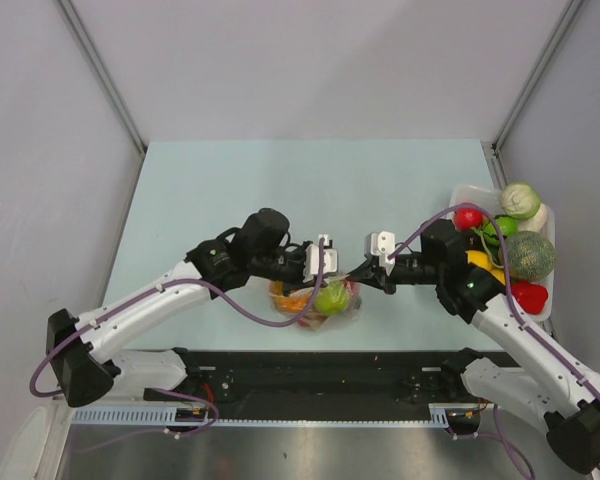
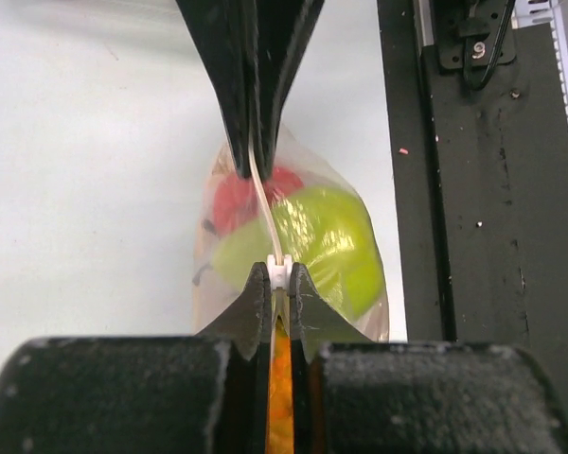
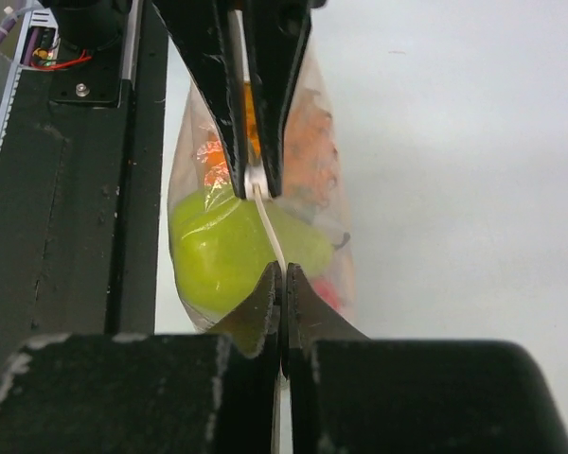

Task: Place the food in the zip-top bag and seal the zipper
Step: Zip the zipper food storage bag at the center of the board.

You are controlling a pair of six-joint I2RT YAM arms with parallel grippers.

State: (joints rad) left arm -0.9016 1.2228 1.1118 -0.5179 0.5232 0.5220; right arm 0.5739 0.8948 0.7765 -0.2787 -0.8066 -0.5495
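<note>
Two robot arms meet over a zip-top bag (image 1: 315,303) held up above a pale table (image 1: 280,190). The left gripper (image 1: 332,268) comes at the bag from its left side and the right gripper (image 1: 360,274) from its right, and both bear on the bag's upper edge. In the left wrist view, the left gripper (image 2: 279,275) has its jaws pressed together on the thin white zipper (image 2: 265,213). The right gripper (image 2: 256,156) pinches the same strip a little farther along. The right wrist view shows the pair from the other end: the right gripper (image 3: 282,274) is closed tight on the zipper (image 3: 268,227) and the left gripper (image 3: 256,184) is clamped on it just beyond. Whether the short stretch between the two grips is fully pressed shut is hard to tell.

Inside the bag sit a green apple-like ball (image 3: 218,255), an orange ruffled piece (image 3: 312,142) and a red piece (image 2: 237,199), all below the zipper. A black base rail (image 1: 320,370) runs just on the near side of the bag. Well off to the bag's right, a white tray (image 1: 465,192) holds more toy produce (image 1: 528,255).
</note>
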